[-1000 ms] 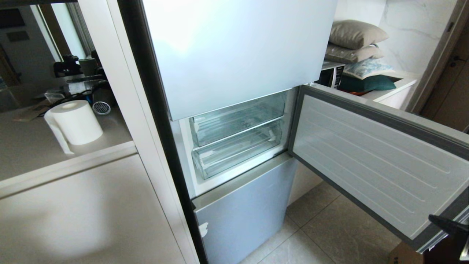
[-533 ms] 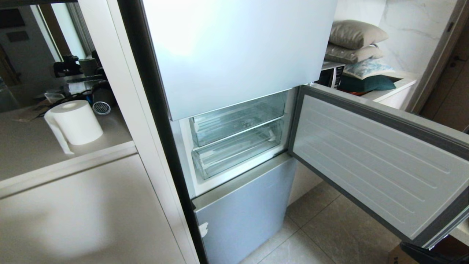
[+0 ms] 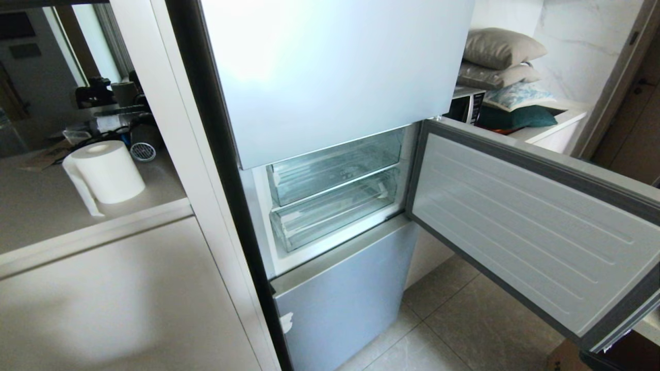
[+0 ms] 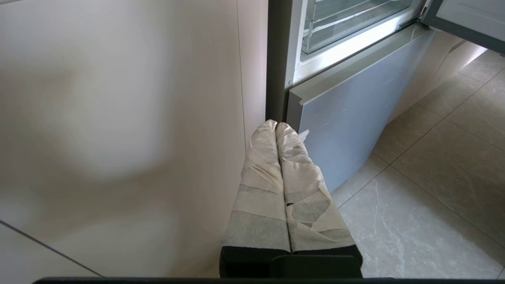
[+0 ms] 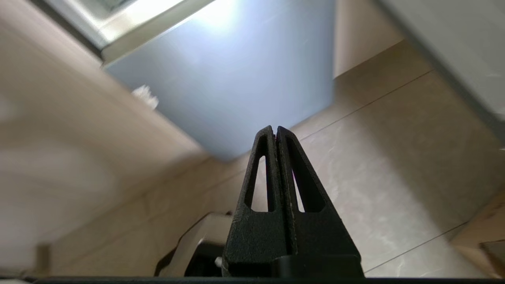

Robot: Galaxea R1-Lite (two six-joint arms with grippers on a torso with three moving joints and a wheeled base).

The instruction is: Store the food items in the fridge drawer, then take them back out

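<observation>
Gone from the near right corner of the head view is the dark gripper that sat under the open fridge door (image 3: 521,226) a second ago; nothing else has shifted, so the right arm has dropped low and out of sight. Starting at the left, a paper roll (image 3: 105,172) stands on the counter (image 3: 41,206), well apart from the fridge. The left gripper (image 4: 276,128) hangs low beside the cabinet (image 4: 118,118), its taped fingers (image 4: 262,173) pressed together with nothing between them. In the middle, behind the open door, sit two clear drawers: the upper drawer (image 3: 335,167) and, just below it, the fridge drawer (image 3: 335,208), pushed in and looking empty. Further right, the right gripper (image 5: 275,130) points down over the floor tiles (image 5: 375,157) in front of the lower fridge panel (image 5: 236,86), its black fingers (image 5: 260,173) clenched on nothing. No food shows anywhere in these views, so I cannot say where it is. My guess is that the door-opening is done, and the drawer still has to be pulled out.
</observation>
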